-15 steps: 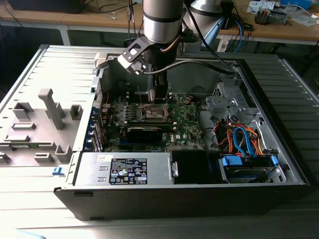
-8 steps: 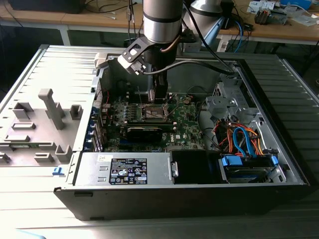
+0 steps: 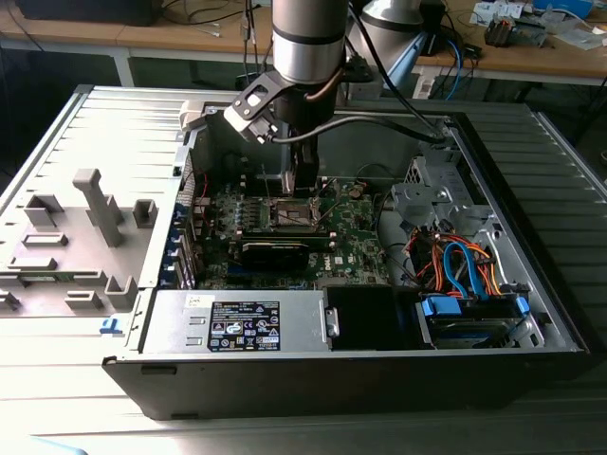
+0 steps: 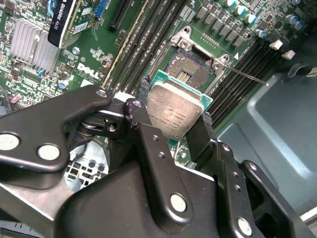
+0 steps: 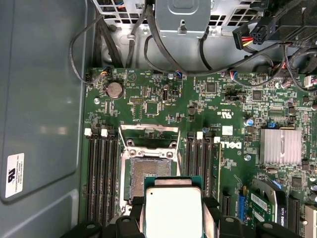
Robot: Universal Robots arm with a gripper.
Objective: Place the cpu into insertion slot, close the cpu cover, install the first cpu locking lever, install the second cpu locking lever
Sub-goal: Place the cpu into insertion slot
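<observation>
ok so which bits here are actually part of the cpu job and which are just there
Job: gripper, shut on the cpu; insertion slot, bare; cpu cover, swung open.
Just there: heatsink; coin battery; power supply; drive cables.

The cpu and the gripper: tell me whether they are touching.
Touching. In the second wrist view the fingers of the gripper press against opposite edges of the cpu, with no gap.

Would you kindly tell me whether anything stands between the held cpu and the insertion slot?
Nothing visible does. The tool grips the cpu close to the insertion slot, whose dark centre lies bare; the cpu cover is swung back off it.
</observation>
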